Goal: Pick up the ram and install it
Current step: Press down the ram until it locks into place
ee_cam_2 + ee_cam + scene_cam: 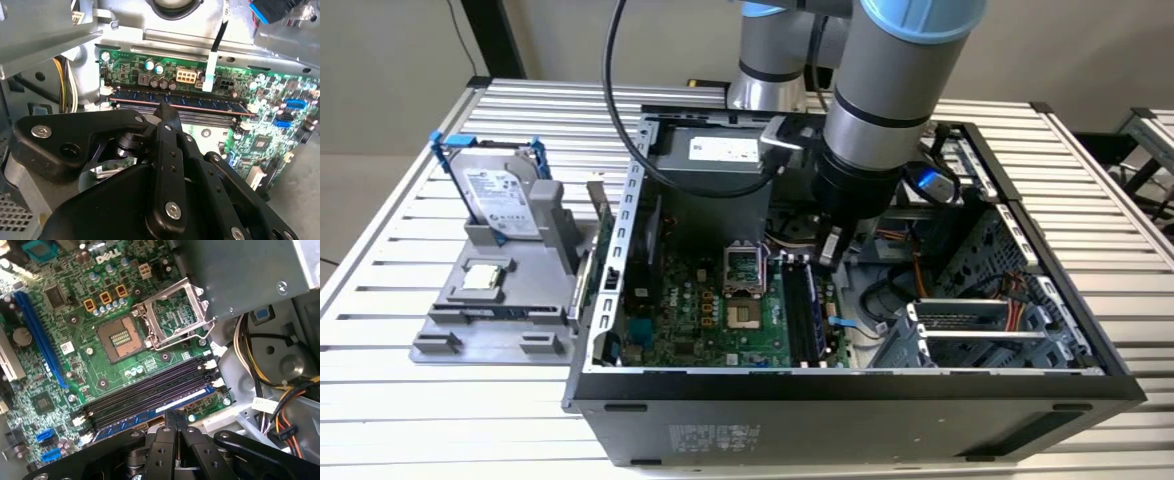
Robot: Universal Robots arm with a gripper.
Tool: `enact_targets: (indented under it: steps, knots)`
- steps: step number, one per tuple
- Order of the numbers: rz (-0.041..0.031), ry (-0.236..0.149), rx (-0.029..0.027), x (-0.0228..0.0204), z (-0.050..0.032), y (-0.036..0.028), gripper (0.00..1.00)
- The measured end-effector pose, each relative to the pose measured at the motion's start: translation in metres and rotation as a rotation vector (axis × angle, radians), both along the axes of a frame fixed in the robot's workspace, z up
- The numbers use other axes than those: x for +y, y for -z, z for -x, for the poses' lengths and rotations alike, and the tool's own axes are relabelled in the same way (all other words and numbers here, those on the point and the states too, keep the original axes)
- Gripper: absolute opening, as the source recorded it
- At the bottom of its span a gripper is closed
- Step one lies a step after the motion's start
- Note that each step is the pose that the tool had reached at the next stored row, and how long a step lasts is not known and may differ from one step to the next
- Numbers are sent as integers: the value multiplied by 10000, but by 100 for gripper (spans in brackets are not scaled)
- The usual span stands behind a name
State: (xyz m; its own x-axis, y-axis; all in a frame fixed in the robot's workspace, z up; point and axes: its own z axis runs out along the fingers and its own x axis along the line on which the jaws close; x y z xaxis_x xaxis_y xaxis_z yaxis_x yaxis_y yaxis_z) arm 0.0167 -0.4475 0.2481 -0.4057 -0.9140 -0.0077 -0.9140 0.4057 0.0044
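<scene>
The ram (200,103), a long dark blue stick, stands on edge in the memory slot nearest the drive bay, on the green motherboard (75,315) inside the open computer case (854,385). In the first wrist view the ram (140,418) lies beside the empty black slots (145,392). My gripper (175,416) is shut, its two black fingers pressed together. Their tips rest on the ram's top edge nearer its end by the power supply. In the exterior view the gripper (831,252) reaches down into the case over the ram (810,305).
The open processor socket (120,337) with its raised metal frame (175,315) lies beside the slots. Cable bundles (270,385) and the drive cage (974,320) crowd the far side. Outside the case, a grey fixture (447,340) holds a blue-framed hard drive (494,185) and a small square chip (483,278).
</scene>
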Motion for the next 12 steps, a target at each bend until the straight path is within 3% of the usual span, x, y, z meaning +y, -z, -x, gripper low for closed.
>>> enact_targets:
  steps: [12]
  knots:
    - [-1,-1436,0,0,0,1,0]
